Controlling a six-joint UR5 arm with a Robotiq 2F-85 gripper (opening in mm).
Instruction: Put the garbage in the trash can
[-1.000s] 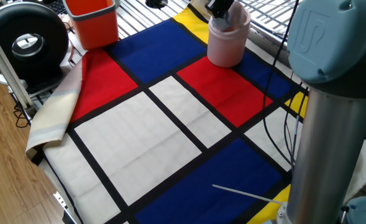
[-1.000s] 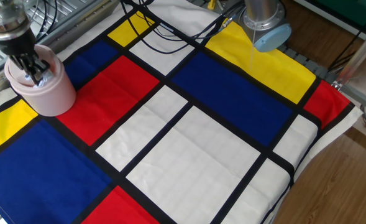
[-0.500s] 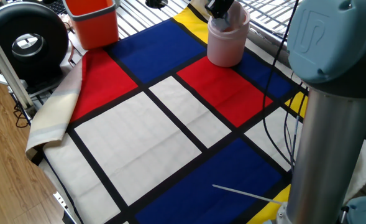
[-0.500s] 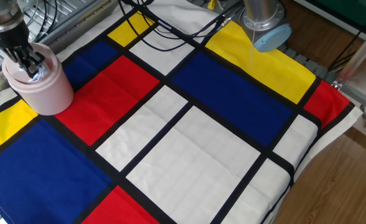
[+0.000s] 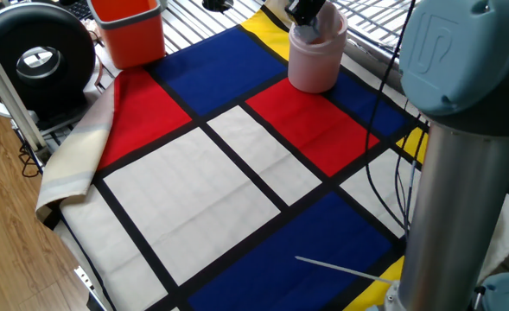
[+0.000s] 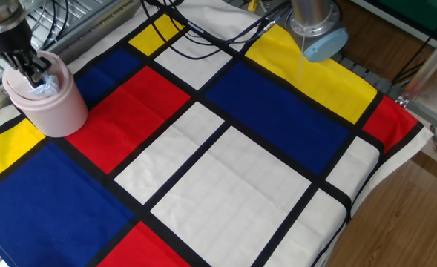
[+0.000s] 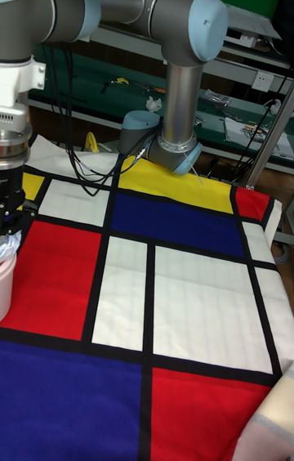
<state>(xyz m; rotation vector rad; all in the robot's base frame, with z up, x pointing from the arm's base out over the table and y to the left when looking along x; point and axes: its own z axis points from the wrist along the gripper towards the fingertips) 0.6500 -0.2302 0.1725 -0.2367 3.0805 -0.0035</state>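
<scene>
The trash can [image 6: 46, 107] is a pale pink cylinder standing on the cloth at the far left; it also shows in one fixed view [image 5: 316, 59] and at the left edge of the tall view [image 7: 4, 281]. The garbage [image 6: 44, 84], a white-grey paper wad, sits in the can's mouth. My gripper [image 6: 31, 70] hangs straight above that mouth with its dark fingertips at the wad. The gripper [image 7: 11, 220] is just over the paper [image 7: 8, 247] in the tall view too. The fingers pinch the wad.
An orange square-sided bin [image 5: 130, 30] stands at the cloth's far corner beside a black round device [image 5: 36, 56]. Black cables [image 6: 203, 33] run across the yellow and white panels near the arm's base [image 6: 318, 33]. The cloth hangs over the table edge [image 5: 73, 168].
The gripper has risen slightly and shifted left at the can's mouth, and more of the paper wad shows now. The can has edged a little to the left.
</scene>
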